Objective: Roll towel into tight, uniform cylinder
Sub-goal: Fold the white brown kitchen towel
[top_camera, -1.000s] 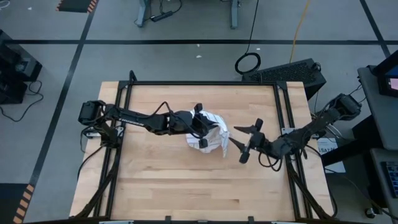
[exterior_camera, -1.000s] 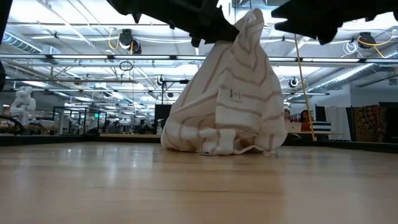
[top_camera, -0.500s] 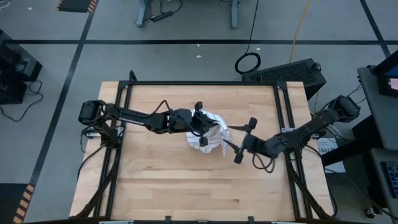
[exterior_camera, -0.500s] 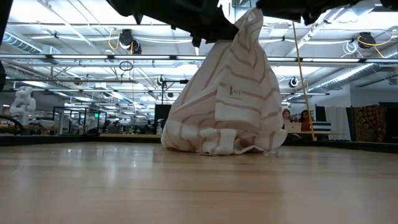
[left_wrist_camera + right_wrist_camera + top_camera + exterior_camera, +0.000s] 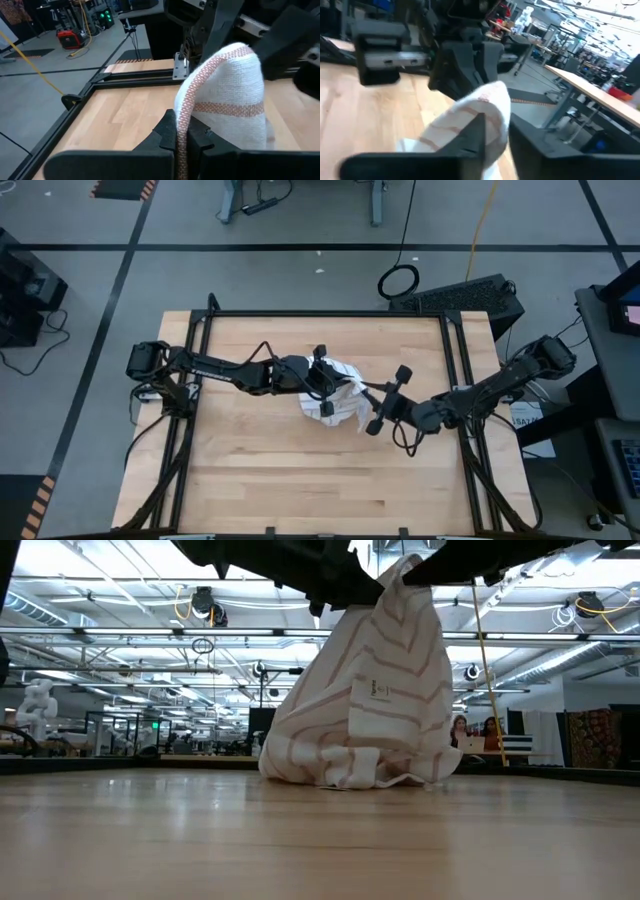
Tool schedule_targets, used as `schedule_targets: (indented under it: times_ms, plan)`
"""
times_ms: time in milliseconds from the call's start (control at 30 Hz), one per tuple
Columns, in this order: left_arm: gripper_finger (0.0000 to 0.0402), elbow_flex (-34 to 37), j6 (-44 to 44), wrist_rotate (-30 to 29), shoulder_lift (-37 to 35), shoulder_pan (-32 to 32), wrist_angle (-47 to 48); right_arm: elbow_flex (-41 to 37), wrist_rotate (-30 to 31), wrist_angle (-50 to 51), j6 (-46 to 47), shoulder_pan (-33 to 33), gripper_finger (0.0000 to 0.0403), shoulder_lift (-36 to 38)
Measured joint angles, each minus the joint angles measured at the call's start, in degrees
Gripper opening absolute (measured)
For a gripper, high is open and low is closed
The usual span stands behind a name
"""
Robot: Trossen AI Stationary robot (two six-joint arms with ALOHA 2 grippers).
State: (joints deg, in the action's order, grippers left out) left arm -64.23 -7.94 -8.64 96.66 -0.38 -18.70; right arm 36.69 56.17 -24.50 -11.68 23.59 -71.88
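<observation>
Wooden tabletop (image 5: 260,470) with a black frame around it, sitting on a grey shop floor with dark tape lines, and the big workshop with ceiling lights shows behind it in the low view. Smack in the middle of the tabletop is the towel (image 5: 338,395), white with thin stripes, bunched up and pulled into a tent shape, peak held up, bottom edge crumpled on the wood. Left hand (image 5: 322,380) comes in from the towel's left side and is pinched tight on a fold of it; its wrist view shows the cloth squeezed right between the two fingers (image 5: 167,135). Right hand (image 5: 372,398) reaches in from the towel's right side and sits at the towel's right edge, fingers nearly together with a bit of the cloth between them in its own wrist view. Both hands are up at the towel's peak, close to each other, nothing rolled yet.
</observation>
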Motion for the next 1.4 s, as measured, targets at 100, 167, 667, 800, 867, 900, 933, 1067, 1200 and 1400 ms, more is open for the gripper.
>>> schedule_targets:
  times_ms: [100, 167, 667, 800, 867, 900, 933, 1067, 1200, 1400]
  plan:
    - [0.0009, 0.00, 0.00, 0.09, 0.00, 0.00, -0.20, 0.00, 0.99, 0.00, -1.90, -0.02, 0.0009, 0.00]
    - [0.0009, 0.00, 0.00, 0.67, 0.00, 0.00, -0.24, 0.00, 1.43, -0.45, -3.43, 0.00, 0.0011, 0.00]
    - [0.0186, 0.00, 5.17, -5.68, 0.00, -6.03, 7.67, 0.08, 6.09, -0.86, -13.00, -0.05, 0.0002, 1.14]
    - [0.0200, 0.00, 6.18, -9.95, 0.00, -8.90, 10.45, 0.90, 7.31, -0.89, -15.95, -0.28, 0.0001, 1.22]
    - [0.0200, 0.00, 6.98, -10.15, 0.37, -10.29, 11.14, 1.31, 7.29, -0.90, -17.31, -0.28, 0.0001, 1.22]
    - [0.0199, 0.00, 8.15, -10.17, 0.81, -10.83, 10.91, 1.43, 7.30, -0.94, -17.93, -0.28, 0.0001, 1.22]
    - [0.0199, 0.00, 9.50, -10.33, 1.13, -11.52, 11.05, 1.65, 7.31, -0.84, -18.48, -0.28, 0.0001, 1.22]
    - [0.0199, -0.11, 12.16, -11.18, 2.96, -13.89, 7.64, 2.55, 7.37, -0.98, -20.07, -0.32, 0.0001, 1.22]
    - [0.0199, 0.02, 11.68, -14.16, 6.59, -16.09, 4.04, 3.58, 7.38, -0.97, -20.96, -0.33, 0.0000, 1.22]
    - [0.0199, 0.04, 10.49, -24.46, 8.30, -16.99, 8.46, 4.37, 7.36, -0.86, -22.30, -0.31, 0.0000, 1.22]
